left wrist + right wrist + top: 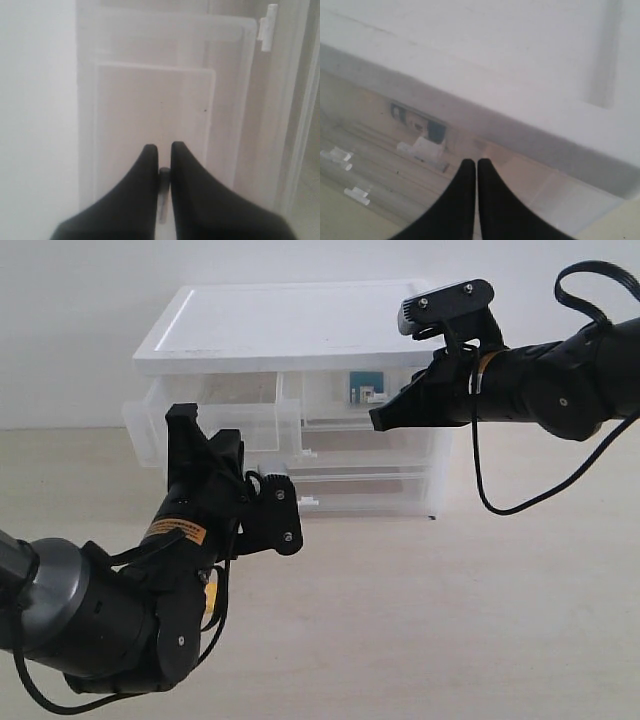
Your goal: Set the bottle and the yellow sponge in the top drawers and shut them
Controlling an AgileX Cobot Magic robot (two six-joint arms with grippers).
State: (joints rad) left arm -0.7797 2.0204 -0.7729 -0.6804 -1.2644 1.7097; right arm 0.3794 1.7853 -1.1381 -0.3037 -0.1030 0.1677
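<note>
The white cabinet (290, 325) has its left top drawer (145, 430) pulled out; in the left wrist view this drawer (155, 100) looks empty. My left gripper (183, 415) stands at the open drawer, shut on its tab handle. The right top drawer (330, 400) is pushed in, and the bottle (365, 390) shows through its front, teal label (420, 122) behind the tab handle (422, 147). My right gripper (377, 422) is shut and empty in front of that drawer (476, 162). A yellow sliver (211, 595) peeks from behind the left arm; I cannot tell if it is the sponge.
Two full-width drawers (370, 475) sit shut below, their tab handles (308, 501) facing the front. The left arm's bulk (110, 620) fills the near left. A black cable (520, 495) hangs under the right arm. Light wooden tabletop (450, 620) spreads in front.
</note>
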